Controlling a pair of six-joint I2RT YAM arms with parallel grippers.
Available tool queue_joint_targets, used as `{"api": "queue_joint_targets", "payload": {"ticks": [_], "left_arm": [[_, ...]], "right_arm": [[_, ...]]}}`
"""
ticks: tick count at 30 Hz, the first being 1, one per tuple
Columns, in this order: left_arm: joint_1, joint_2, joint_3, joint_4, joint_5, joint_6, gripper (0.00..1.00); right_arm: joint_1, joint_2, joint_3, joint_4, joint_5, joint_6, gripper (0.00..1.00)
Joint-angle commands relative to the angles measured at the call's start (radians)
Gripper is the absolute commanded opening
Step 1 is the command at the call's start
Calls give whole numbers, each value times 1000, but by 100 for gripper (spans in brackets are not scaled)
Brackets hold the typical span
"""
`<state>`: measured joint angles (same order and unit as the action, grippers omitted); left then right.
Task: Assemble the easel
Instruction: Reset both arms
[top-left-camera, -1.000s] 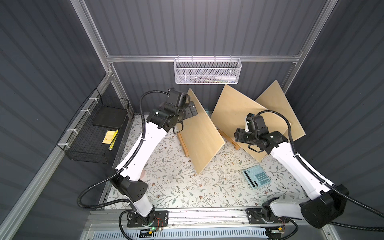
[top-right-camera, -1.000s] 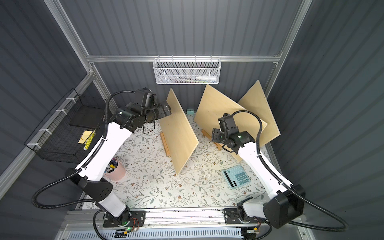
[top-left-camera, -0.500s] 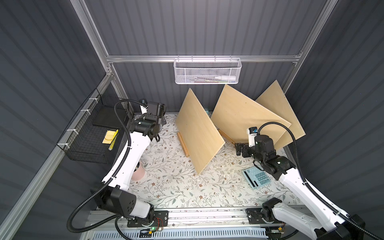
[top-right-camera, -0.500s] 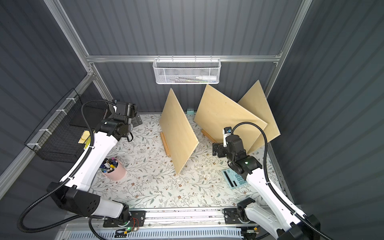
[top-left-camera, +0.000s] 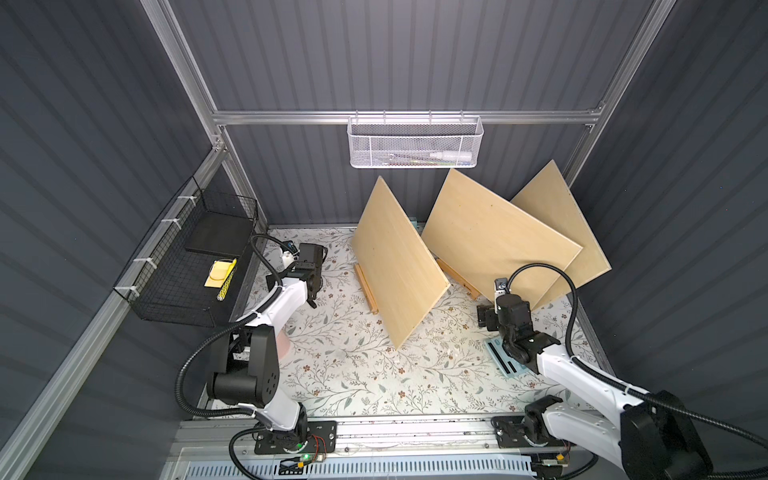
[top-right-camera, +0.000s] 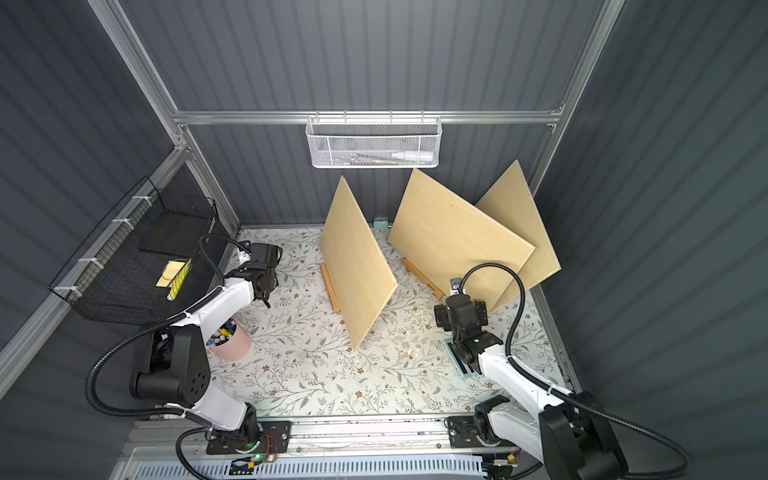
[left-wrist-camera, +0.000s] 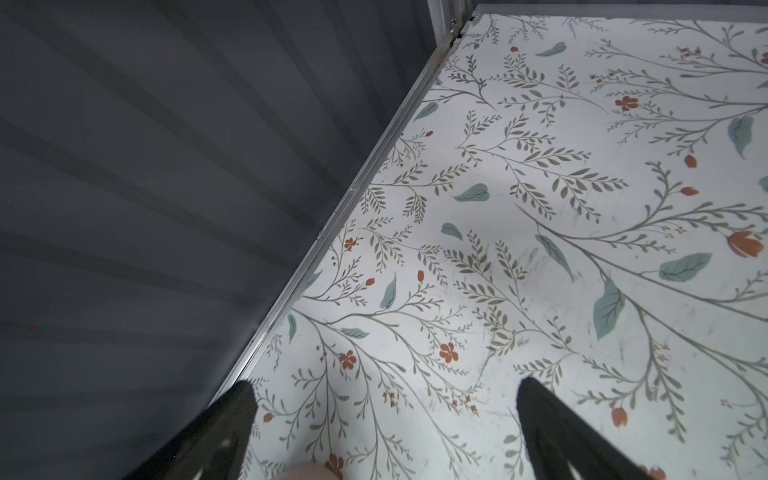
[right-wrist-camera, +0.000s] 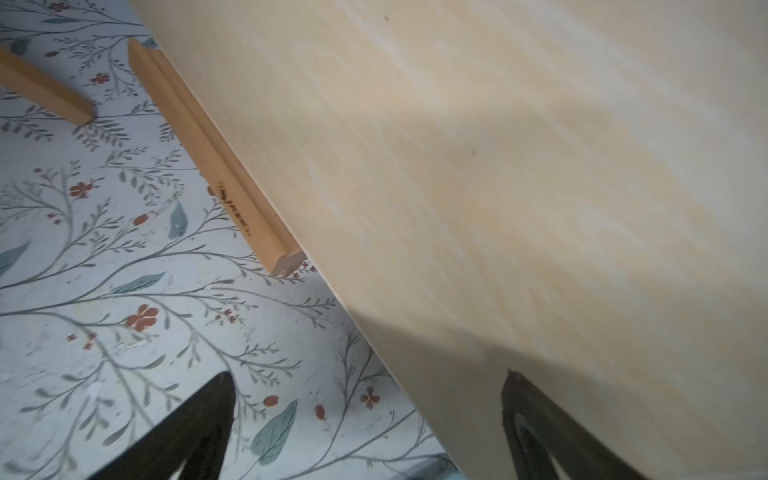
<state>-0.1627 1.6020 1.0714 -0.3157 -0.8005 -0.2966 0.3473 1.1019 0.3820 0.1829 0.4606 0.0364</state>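
Note:
Three pale wooden boards stand tilted at the back of the table in both top views. The left board stands by a grooved wooden strip. The middle board rests along a second strip, which my right wrist view shows too. A third board leans behind it. My left gripper is open over bare floral table near the left wall, well left of the boards. My right gripper is open and empty, just in front of the middle board's lower corner.
A pink cup of markers stands beside the left arm's base. A teal calculator lies under the right arm. A black wire basket hangs on the left wall, a white mesh basket on the back rail.
Both arms have drawn back and down from the boards: the left from the left board's top toward the left wall, the right from the middle board. The right gripper opened. The boards stay standing.

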Motion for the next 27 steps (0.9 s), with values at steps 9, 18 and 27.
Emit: {"api": "queue_joint_targets", "payload": {"ticks": [9, 18, 27], "left_arm": [[6, 109, -146, 439, 93, 123, 100], [14, 147, -227, 551, 98, 166, 100], [17, 156, -255, 616, 126, 175, 100]], "right_arm": [[-163, 291, 101, 347, -178, -26, 99], [-237, 340, 156, 316, -305, -78, 99], [-268, 336, 167, 276, -632, -179, 99]]}}
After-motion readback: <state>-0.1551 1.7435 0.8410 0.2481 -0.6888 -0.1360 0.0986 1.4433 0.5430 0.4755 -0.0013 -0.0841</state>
